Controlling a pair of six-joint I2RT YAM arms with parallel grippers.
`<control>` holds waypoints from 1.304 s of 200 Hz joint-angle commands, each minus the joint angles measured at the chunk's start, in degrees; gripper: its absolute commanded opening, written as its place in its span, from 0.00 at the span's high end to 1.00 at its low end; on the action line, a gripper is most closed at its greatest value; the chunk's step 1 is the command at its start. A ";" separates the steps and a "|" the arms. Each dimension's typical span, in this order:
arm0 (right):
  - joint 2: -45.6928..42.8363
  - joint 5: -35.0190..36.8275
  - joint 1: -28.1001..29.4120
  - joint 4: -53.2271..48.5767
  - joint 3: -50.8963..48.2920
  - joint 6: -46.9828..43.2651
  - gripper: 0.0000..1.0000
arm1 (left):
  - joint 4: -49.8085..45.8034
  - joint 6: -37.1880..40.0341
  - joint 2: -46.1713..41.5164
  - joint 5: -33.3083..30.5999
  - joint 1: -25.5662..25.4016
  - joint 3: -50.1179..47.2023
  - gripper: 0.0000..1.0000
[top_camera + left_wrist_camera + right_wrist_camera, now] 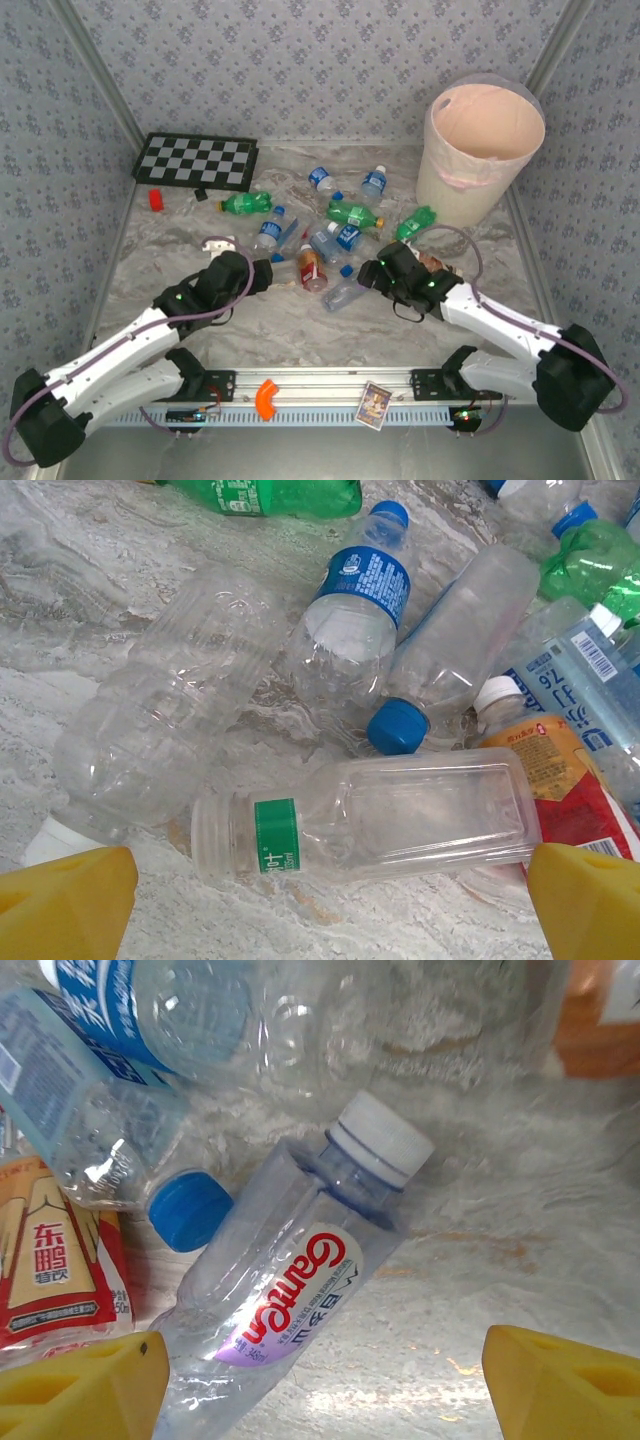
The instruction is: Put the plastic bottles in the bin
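Right end effector (320, 1365) wide astride bottle (290, 1300)

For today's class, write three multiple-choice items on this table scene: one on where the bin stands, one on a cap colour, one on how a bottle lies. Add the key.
1. Where on the marbled table does the large round pale pink plastic bin stand?
A) far right corner
B) near left edge
C) between the arm bases

2. What colour is the cap of the clear plastic bottle with the red "Ganten" lettering?
A) blue
B) white
C) green

3. How is the clear square-sided plastic bottle with the green band placed?
A) upright on its base
B) inside the bin
C) lying on its side on the table

Key: 1 A, the top view shows it at the far right; 2 B, the right wrist view shows a white ribbed cap; 3 C, the left wrist view shows it flat on the table.
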 commanded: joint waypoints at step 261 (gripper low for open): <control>11.79 0.53 1.55 11.30 0.17 11.46 0.48 | -5.40 3.57 -10.78 6.04 -0.27 0.24 0.00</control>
